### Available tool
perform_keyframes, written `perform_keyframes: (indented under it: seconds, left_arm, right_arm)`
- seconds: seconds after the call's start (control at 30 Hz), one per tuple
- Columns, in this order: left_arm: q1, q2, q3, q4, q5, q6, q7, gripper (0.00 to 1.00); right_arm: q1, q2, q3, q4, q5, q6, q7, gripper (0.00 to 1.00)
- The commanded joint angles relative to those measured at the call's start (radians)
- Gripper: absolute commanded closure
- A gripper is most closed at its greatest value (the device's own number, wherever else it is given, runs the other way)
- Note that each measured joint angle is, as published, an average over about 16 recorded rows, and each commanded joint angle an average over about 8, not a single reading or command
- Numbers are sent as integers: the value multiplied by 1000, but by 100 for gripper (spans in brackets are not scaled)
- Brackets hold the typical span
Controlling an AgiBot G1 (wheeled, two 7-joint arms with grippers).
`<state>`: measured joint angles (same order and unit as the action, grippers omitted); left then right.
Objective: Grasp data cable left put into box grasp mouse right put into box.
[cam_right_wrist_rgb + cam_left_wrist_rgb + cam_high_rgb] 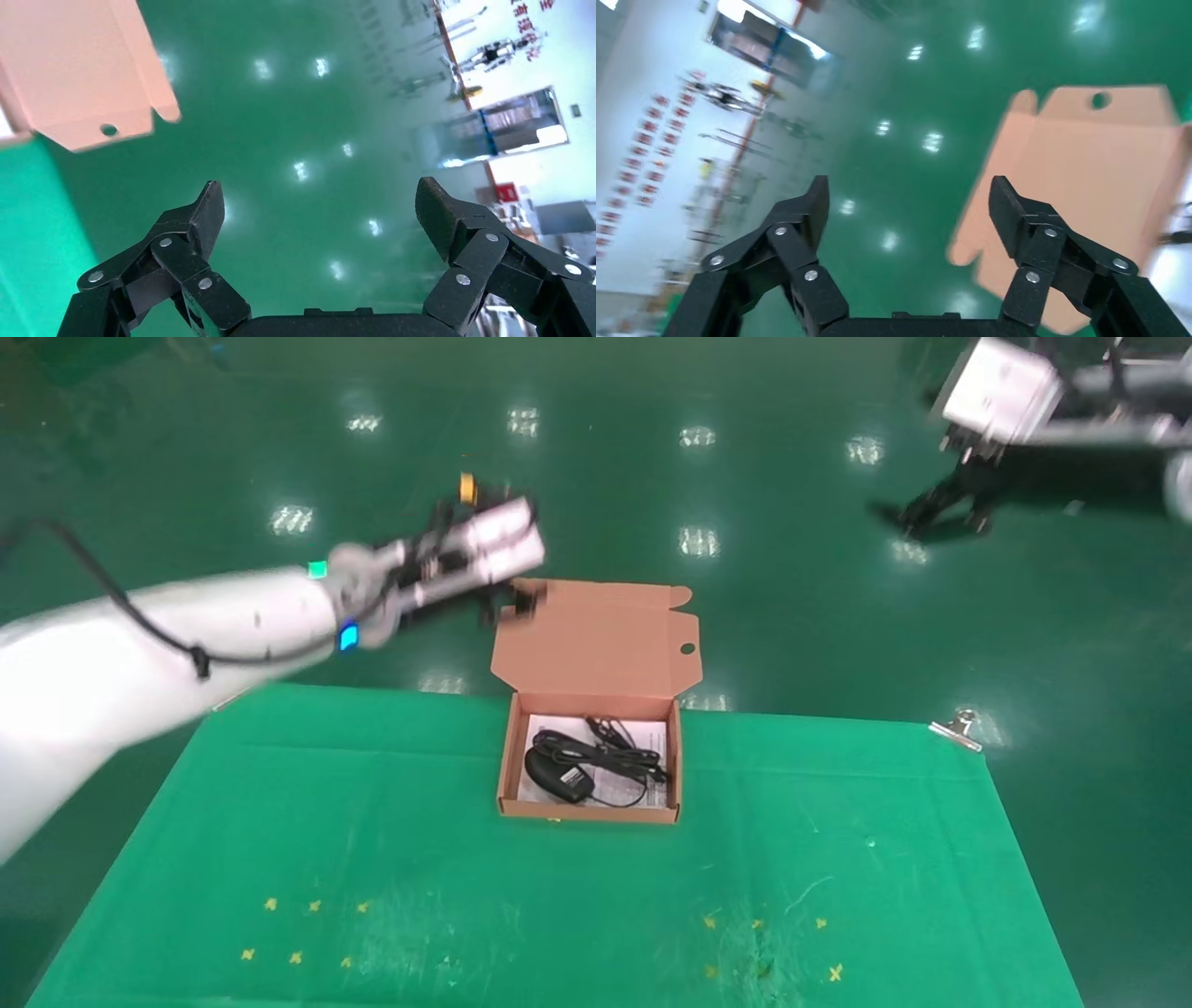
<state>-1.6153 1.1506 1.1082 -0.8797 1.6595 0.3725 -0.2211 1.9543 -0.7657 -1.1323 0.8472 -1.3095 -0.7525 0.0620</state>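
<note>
Mouse is lying in the box, black oval body toward the near-left corner, w/ its thin cord trailing round the floor of the box. Data cable is in there too, a black bundle lying across the middle, just behind and right of the mouse, on top of the white printed sheet. Can't tell exactly where cord ends and bundle starts, they overlap.

Box sits at the far edge of the green table cloth, roughly center. Lid flap is up and open, leaning back past the table edge, round hole near its right side.

Left gripper is up in the air behind the table, just left of the flap's top-left corner, blurred in head view. Left wrist view shows the left gripper w/ jaws spread wide, nothing between them, flap behind.

Right gripper hangs far off at upper right, well apart from the box, over the green floor. Right wrist view: right gripper jaws also wide apart, empty.

Metal binder clip on the cloth's far right corner. Few small yellow marks on the near part of the cloth.
</note>
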Motion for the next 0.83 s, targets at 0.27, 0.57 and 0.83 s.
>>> perform_keyframes:
  seconds: [0.27, 0.57, 0.83]
  left_arm:
    - [84, -91, -137, -69, -151, 181, 4, 0]
    - [177, -183, -279, -137, -310, 374, 10, 0]
    - [246, -250, -382, -188, -426, 514, 15, 0]
  right_arm:
    - [-128, 24, 127, 69, 82, -112, 16, 0]
    - [-275, 49, 269, 141, 180, -236, 38, 0]
    - [-383, 68, 373, 194, 251, -326, 53, 0]
